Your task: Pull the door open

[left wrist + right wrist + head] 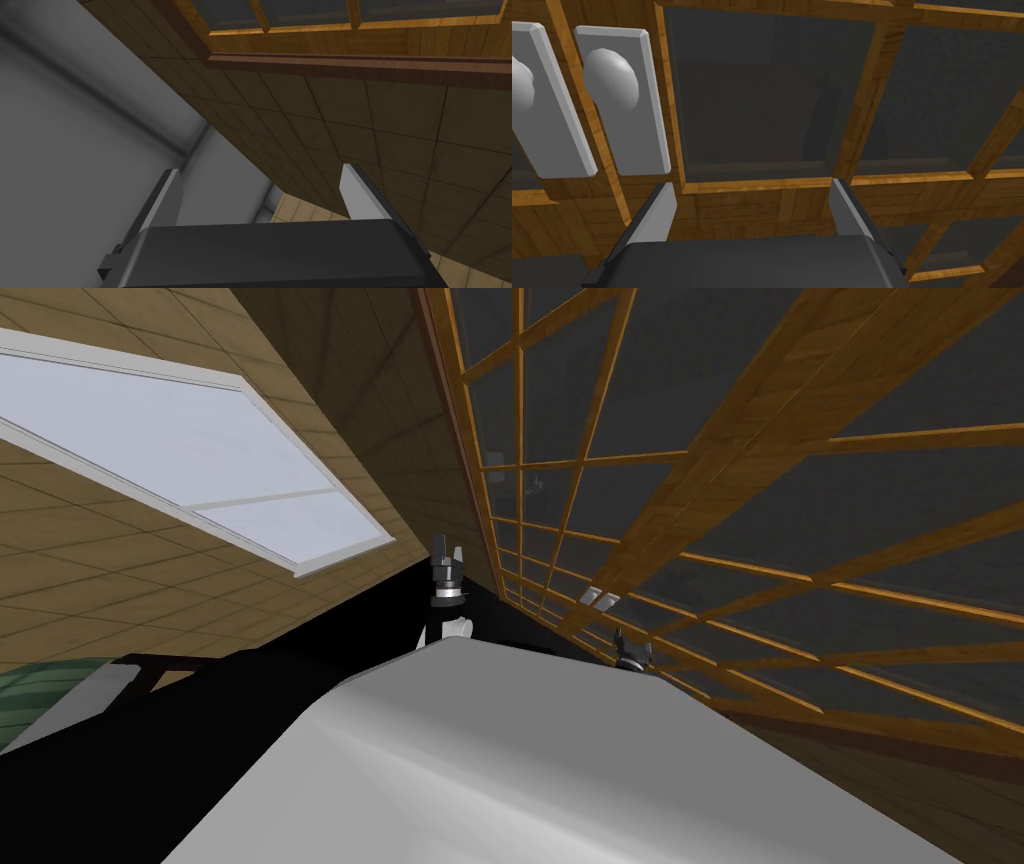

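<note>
A double door (760,518) of wooden lattice with dark glass panes stands close in front of me. Two grey knobs on grey plates sit side by side at its middle seam (600,598). In the right wrist view the nearer knob (611,79) lies just off to one side of my right gripper (749,202), which is open and faces a glass pane (762,100) with nothing between its fingers. The second knob (522,85) sits beyond the first. My right gripper (631,650) hangs just short of the knobs. My left gripper (447,558) is open, raised beside the door frame.
A tiled brown wall (120,578) with a white-framed window (190,458) runs along my left. The door's dark wooden frame (350,65) meets that wall. A green thing (40,683) lies at the lower left edge, next to a black area.
</note>
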Tool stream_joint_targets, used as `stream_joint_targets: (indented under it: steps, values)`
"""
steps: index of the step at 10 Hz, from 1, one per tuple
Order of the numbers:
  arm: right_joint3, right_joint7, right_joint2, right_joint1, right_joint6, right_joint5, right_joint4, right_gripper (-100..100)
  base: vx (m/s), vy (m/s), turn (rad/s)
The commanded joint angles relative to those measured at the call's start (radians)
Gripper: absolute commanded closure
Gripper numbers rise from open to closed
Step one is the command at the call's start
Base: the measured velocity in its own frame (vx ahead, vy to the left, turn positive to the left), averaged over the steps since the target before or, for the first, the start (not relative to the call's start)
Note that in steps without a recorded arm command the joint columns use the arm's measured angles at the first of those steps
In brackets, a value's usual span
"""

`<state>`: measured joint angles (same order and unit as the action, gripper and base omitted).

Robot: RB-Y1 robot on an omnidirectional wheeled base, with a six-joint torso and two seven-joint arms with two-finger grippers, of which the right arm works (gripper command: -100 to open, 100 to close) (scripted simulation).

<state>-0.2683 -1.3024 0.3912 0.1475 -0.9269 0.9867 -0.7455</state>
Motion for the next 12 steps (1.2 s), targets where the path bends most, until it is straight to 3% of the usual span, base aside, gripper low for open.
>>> stream_joint_targets:
  steps: [1, 5, 9, 10, 12]
  values:
    - [-0.006, -0.007, -0.006, -0.033, -0.002, -0.006, -0.002, -100, 0.17, -0.002, 0.12]
    - [-0.015, -0.008, -0.018, -0.084, -0.001, -0.015, -0.026, -100, 0.162, -0.03, 0.084]
    - [-0.012, 0.003, -0.018, -0.074, 0.006, -0.012, -0.042, -100, 0.04, -0.003, 0.024]
    - [-0.012, 0.003, -0.018, -0.074, 0.006, -0.012, -0.042, 100, 0.0, 0.0, 0.0]
    - [-0.012, 0.003, -0.018, -0.074, 0.006, -0.012, -0.042, 100, -0.007, 0.005, 0.009]
